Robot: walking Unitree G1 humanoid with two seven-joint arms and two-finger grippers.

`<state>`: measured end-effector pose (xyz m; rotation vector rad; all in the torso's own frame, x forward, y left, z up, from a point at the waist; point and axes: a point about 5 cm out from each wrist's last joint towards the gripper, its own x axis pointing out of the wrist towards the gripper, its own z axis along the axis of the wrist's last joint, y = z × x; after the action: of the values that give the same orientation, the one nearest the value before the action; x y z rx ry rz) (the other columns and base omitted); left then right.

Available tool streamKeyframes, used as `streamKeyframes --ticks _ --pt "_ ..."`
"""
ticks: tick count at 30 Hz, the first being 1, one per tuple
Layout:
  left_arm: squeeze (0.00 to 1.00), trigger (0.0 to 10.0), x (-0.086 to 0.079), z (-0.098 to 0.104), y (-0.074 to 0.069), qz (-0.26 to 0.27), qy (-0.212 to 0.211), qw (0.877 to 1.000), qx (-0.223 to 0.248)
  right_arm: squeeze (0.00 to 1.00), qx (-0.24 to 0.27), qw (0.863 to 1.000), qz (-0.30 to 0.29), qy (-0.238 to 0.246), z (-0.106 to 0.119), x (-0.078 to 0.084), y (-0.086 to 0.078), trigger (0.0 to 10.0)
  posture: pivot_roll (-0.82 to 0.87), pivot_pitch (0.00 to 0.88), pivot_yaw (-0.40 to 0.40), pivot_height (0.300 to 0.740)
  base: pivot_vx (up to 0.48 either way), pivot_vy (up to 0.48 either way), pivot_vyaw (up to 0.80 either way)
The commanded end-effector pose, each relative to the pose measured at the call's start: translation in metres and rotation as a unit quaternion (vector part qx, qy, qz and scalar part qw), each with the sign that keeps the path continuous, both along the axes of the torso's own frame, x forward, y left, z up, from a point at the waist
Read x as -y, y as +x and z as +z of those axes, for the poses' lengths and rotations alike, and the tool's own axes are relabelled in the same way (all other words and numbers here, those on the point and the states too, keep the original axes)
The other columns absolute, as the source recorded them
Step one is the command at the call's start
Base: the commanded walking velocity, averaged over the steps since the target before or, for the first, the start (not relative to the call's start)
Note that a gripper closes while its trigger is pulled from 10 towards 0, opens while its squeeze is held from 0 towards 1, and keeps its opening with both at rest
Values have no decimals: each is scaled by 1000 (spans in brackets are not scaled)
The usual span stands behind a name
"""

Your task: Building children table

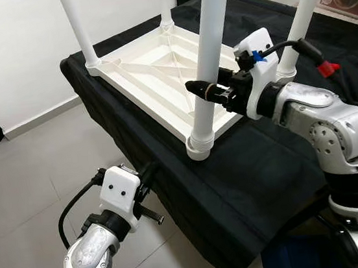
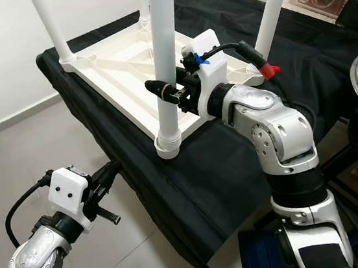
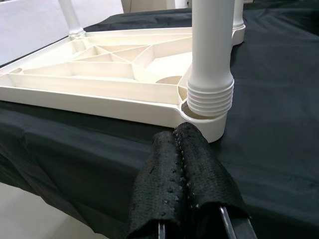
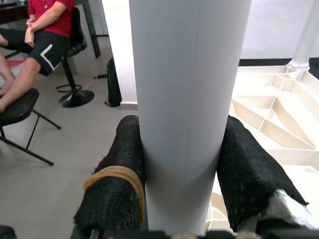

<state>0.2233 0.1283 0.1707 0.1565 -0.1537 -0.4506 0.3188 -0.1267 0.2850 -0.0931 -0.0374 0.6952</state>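
A white plastic children's table top (image 1: pixel 158 68) lies upside down, ribbed underside up, on a table draped in black cloth (image 1: pixel 250 177). Its white legs stand upright in the corner sockets. The nearest leg (image 1: pixel 208 58) rises from the socket (image 1: pixel 200 148) at the top's 6 o'clock corner in the left eye view, its ridged collar seated just above the socket rim. Another leg (image 1: pixel 78 25) stands at the 10 o'clock corner, and one (image 1: pixel 305 14) at 2 o'clock.

The right end effector (image 1: pixel 208 91) is clenched on the nearest leg partway up, reaching in from 3 o'clock. In the right wrist view its two black padded fingers (image 4: pixel 117 184) press against opposite sides of the white tube, one of them wrapped with a tan rubber band (image 4: pixel 117 177).

The left end effector (image 3: pixel 185 164) hangs low beside the table's front edge, at about 7 o'clock from the socket, off the cloth. Its fingers are pressed together with nothing between them, pointing toward the socket corner.

In the right wrist view a person in a red shirt (image 4: pixel 47 30) sits on a black chair on the grey floor (image 1: pixel 15 187).
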Motion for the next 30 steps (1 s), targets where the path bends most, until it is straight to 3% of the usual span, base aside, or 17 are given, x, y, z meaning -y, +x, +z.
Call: streamKeyframes --ticks 1,30 --pt "0 10000 2 4 -1 -2 1 1000 7 0 -38 999 11 -8 -19 -8 0 10000 -38 159 -24 740 0 0 0" --pt "0 10000 5 7 -1 -7 3 1000 14 0 -19 999 34 9 -12 -17 -7 10000 -36 165 -24 740 0 0 0"
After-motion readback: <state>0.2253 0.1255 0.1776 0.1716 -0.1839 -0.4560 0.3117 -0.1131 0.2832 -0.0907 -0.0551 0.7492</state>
